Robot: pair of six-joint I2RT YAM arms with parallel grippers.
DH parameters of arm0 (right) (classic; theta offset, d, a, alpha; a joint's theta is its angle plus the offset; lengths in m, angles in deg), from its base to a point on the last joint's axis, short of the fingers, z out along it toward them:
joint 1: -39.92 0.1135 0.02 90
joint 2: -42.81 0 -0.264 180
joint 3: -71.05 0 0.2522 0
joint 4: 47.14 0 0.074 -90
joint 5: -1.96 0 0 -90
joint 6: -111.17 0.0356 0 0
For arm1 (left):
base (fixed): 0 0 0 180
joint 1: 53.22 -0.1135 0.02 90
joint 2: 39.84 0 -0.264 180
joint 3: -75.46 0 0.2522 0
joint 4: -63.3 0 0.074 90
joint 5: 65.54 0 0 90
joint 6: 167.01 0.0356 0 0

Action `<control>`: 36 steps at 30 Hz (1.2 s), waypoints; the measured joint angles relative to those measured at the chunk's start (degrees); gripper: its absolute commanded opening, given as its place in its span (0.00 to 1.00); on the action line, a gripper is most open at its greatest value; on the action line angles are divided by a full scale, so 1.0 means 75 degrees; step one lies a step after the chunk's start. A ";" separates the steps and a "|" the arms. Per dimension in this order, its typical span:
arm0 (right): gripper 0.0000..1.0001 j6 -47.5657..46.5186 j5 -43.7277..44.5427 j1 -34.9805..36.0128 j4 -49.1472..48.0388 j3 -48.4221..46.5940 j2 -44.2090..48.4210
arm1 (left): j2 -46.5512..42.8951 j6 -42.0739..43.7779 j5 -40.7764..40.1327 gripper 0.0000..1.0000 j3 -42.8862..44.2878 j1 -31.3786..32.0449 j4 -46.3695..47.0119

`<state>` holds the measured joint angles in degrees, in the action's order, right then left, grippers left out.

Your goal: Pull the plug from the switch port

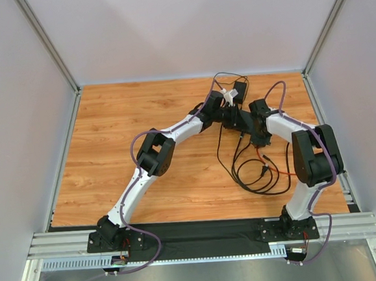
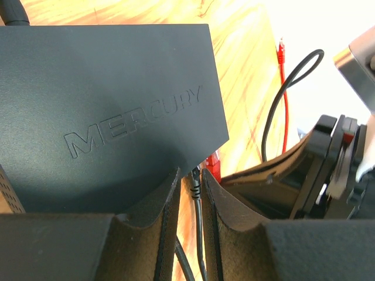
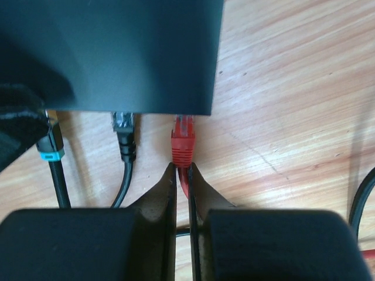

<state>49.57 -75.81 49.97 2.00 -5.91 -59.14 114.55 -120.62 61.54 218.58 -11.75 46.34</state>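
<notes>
The switch (image 2: 105, 111) is a flat black box marked MERCURY; it also shows in the right wrist view (image 3: 117, 52), and lies mostly hidden under both grippers in the top view (image 1: 240, 119). A red plug (image 3: 182, 143) sits in the rightmost port on its edge. My right gripper (image 3: 182, 171) is shut on the red cable just behind that plug. My left gripper (image 2: 190, 174) stands at the switch's corner with a narrow gap between its fingers; a black cable (image 2: 198, 205) runs through the gap, not pinched.
A black plug (image 3: 125, 137) and a cable with a blue band (image 3: 51, 153) sit in other ports. Loose black and red cables (image 1: 262, 170) coil on the wooden table. A small black adapter (image 1: 240, 87) lies behind the switch. The right gripper's body (image 2: 328, 175) is close to the left one.
</notes>
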 measured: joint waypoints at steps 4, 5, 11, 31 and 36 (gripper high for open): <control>0.00 -0.0050 -0.0353 0.0055 -0.0041 0.0210 0.0169 | 0.0000 -0.0009 0.0003 0.29 0.0000 0.0000 0.0000; 0.00 -0.0050 -0.0478 0.0055 -0.0035 0.0277 0.0224 | 0.0000 -0.0012 0.0006 0.29 0.0000 0.0000 0.0000; 0.00 -0.0058 -0.0694 0.0041 0.0356 0.0277 0.0708 | 0.0000 -0.0029 0.0041 0.29 -0.0009 -0.0015 0.0006; 0.00 0.0650 -0.1029 0.0000 -0.1533 -0.0344 0.5065 | -0.3911 0.1475 -0.0227 0.49 -0.4325 -0.0504 0.0860; 0.00 0.1571 -0.1276 -0.0009 -0.2608 -0.0318 0.5534 | -0.4709 0.2005 -0.0772 0.48 -0.5167 -0.1003 0.0994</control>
<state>61.35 -85.38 49.90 -17.56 -8.29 -17.63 79.23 -105.58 55.75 179.83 -19.26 53.79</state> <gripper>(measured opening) 0.042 0.486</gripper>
